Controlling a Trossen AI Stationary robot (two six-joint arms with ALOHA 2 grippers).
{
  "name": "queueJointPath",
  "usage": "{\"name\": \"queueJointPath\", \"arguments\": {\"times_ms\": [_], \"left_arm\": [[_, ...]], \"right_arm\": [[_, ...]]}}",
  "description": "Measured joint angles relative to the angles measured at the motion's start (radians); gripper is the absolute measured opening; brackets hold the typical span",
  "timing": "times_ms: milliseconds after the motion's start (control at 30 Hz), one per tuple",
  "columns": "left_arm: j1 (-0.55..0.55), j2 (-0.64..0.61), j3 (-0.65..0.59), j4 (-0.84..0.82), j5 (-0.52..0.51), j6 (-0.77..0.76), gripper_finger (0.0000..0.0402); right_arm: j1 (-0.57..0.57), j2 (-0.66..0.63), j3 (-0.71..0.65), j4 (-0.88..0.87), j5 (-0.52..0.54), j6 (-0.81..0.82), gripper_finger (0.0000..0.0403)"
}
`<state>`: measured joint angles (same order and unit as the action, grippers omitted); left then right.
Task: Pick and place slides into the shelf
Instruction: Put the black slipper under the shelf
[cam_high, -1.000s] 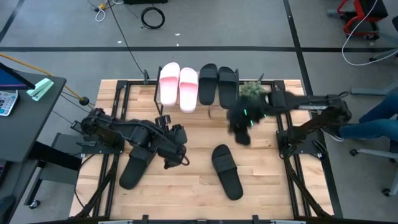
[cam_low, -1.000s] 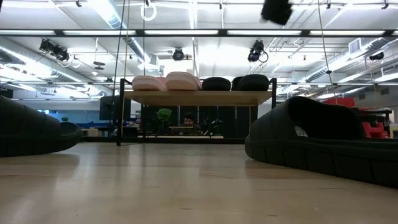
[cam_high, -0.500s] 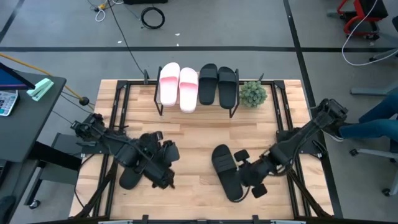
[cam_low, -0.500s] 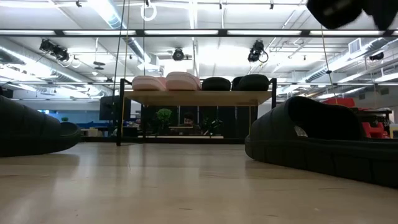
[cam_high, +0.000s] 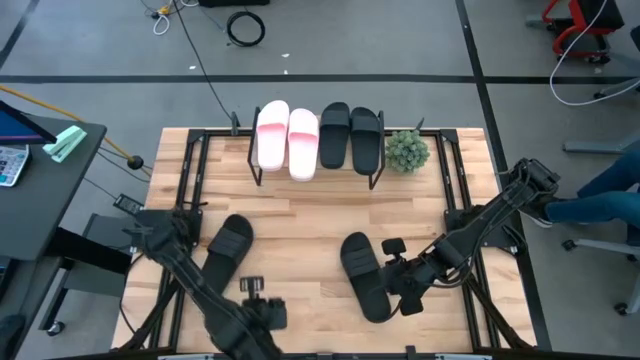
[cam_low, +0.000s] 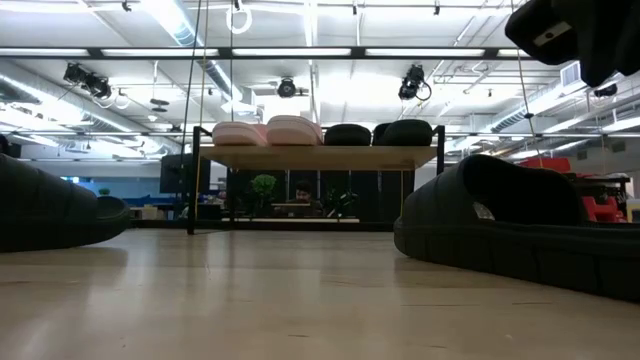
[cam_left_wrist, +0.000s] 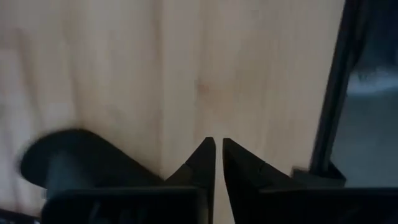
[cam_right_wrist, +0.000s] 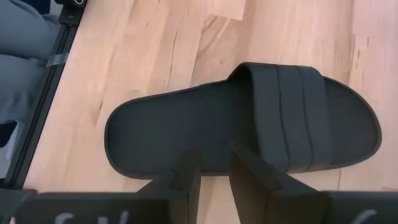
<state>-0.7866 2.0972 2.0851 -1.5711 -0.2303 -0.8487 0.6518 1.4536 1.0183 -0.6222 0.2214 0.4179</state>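
Black slides lie loose on the slatted wooden bench (cam_high: 300, 215) as both arms stretch low toward its near edge. The right gripper (cam_high: 398, 290), on an arm folded in from the bench's right side, hovers just beside the right-hand black slide (cam_high: 364, 275), which lies lengthwise at mid-bench; in the right wrist view its jaws stand slightly apart over that slide's (cam_right_wrist: 242, 121) footbed, clamped on nothing. The left gripper (cam_high: 262, 318) reaches along the near edge, its jaws almost together with only a thin slit between them, over bare wood close to the black frame rail (cam_left_wrist: 333, 93). The left-hand black slide (cam_high: 225, 250) lies angled beside that arm. On the shelf (cam_high: 312, 172) at the far edge sit two pink slides (cam_high: 287, 137) and two black slides (cam_high: 350, 133), a small potted plant (cam_high: 406, 150) just beside them. Open wood separates shelf from loose slides.
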Motion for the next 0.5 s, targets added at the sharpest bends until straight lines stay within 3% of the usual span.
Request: {"name": "queueJointPath", "arguments": {"times_ms": [233, 367, 500], "left_arm": [[-0.024, 0.094, -0.020, 0.005, 0.024, 0.075, 0.0080], [-0.026, 0.038, -0.168, 0.002, 0.033, 0.060, 0.0108], [-0.018, -0.095, -0.363, 0.000, 0.033, 0.048, 0.0126]], "right_arm": [[0.000, 0.000, 0.000, 0.003, -0.001, 0.011, 0.0084], [0.000, 0.000, 0.000, 0.003, -0.002, 0.034, 0.0084], [0.000, 0.000, 0.000, 0.003, -0.002, 0.027, 0.0084]]}}
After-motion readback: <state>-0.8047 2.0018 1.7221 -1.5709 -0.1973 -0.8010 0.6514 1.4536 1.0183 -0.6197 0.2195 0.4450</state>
